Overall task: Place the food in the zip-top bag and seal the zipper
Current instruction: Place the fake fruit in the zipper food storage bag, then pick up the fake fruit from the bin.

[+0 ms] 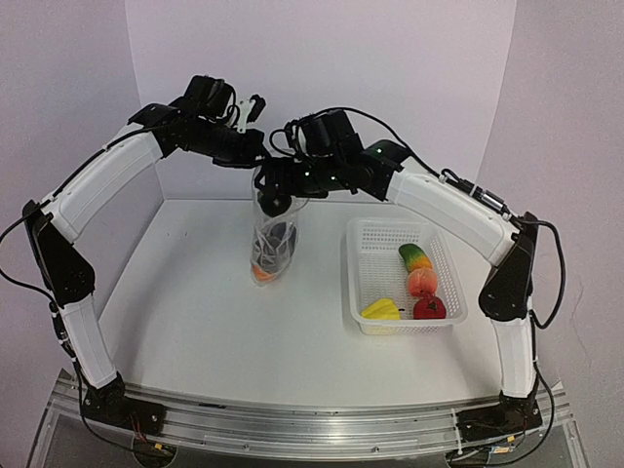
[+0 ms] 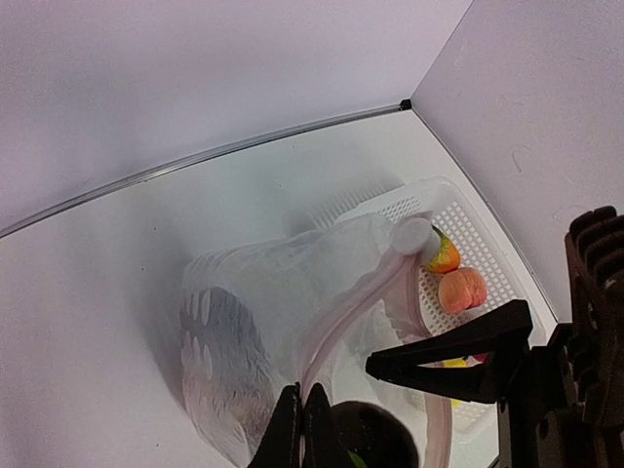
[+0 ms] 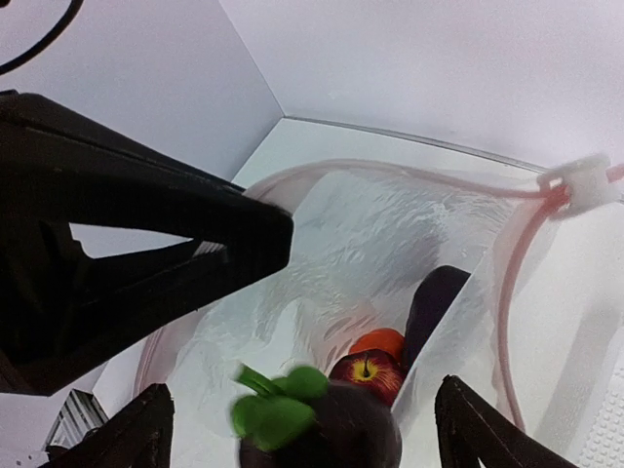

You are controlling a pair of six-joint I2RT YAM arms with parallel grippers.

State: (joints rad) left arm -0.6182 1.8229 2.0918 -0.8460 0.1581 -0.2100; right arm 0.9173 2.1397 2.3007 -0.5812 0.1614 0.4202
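Clear dotted plastic zip-top bag (image 1: pixel 276 226) is upright, mouth up. It sits mid-width on the surface (image 1: pixel 195 312) toward the far edge, just left of the white perforated plastic basket (image 1: pixel 375 258).

Left gripper (image 2: pixel 302 409): fingers clenched on the bag's rim at the pinkish press-seal zipper strip (image 2: pixel 341 322). The strip's white slider (image 2: pixel 414 236) sits at its far end.

Right gripper (image 3: pixel 304 395): over the open mouth, fingers spread and released. The dark round toy fruit with green leaves (image 3: pixel 327 434) lies between them, with a gap on each side.

Inside the bag: red toy apple (image 3: pixel 366 371), orange toy pumpkin (image 3: pixel 380 341), purple toy eggplant (image 3: pixel 434 297).

In the basket: green-orange toy mango (image 1: pixel 414 257), toy peach (image 1: pixel 421 283), yellow toy pepper (image 1: pixel 380 310), second red apple (image 1: pixel 429 308).
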